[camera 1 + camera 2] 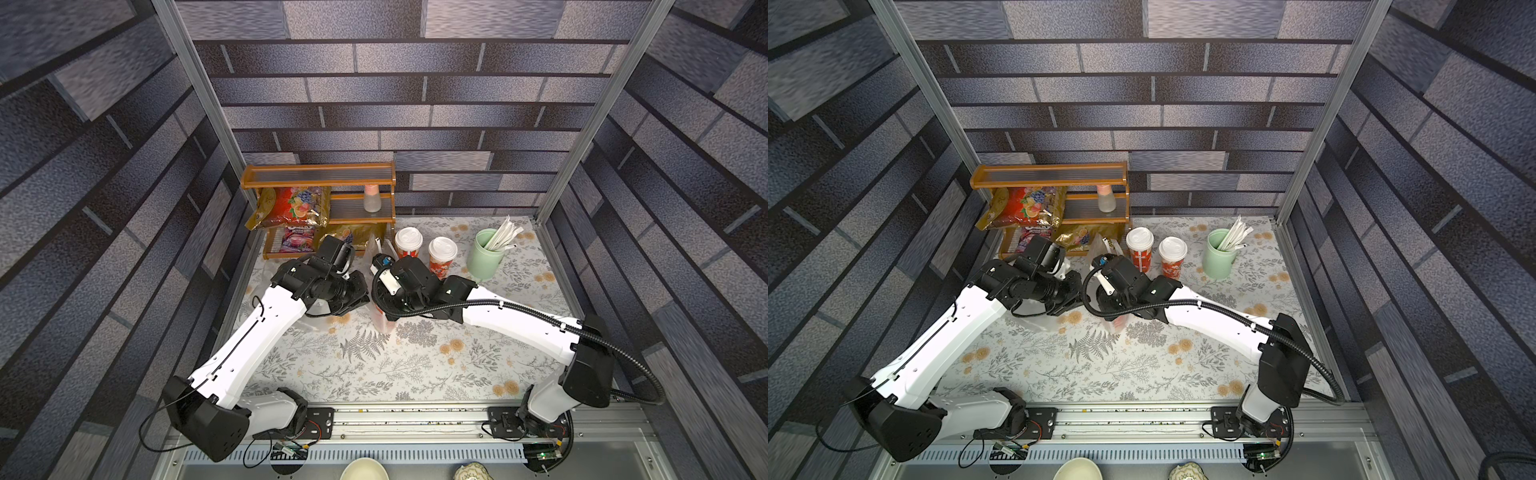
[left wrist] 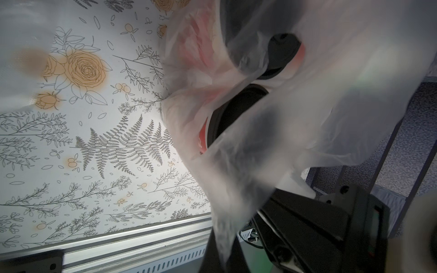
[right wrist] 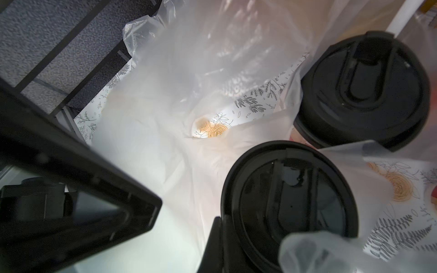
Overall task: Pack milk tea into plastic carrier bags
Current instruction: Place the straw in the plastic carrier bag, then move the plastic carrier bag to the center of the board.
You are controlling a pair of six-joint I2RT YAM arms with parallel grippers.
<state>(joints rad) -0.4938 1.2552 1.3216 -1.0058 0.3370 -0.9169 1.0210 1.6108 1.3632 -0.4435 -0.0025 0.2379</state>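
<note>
The left tool [image 1: 360,300] and right tool [image 3: 212,250] each pinch the thin clear plastic carrier bag [image 3: 165,113] around two black-lidded red paper cups [image 3: 364,89] mid-table [image 1: 415,365], largely hidden under the arms in both top views, with two white-lidded red paper cups [image 1: 408,242] behind them, beside a pale green straw cup [image 1: 484,259].

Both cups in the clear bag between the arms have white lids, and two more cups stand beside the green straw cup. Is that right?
Not quite: the two cups in the clear bag have black lids, which the right wrist view shows plainly. The rest holds: two more cups, white-lidded, stand beside the green straw cup in both top views.
</note>
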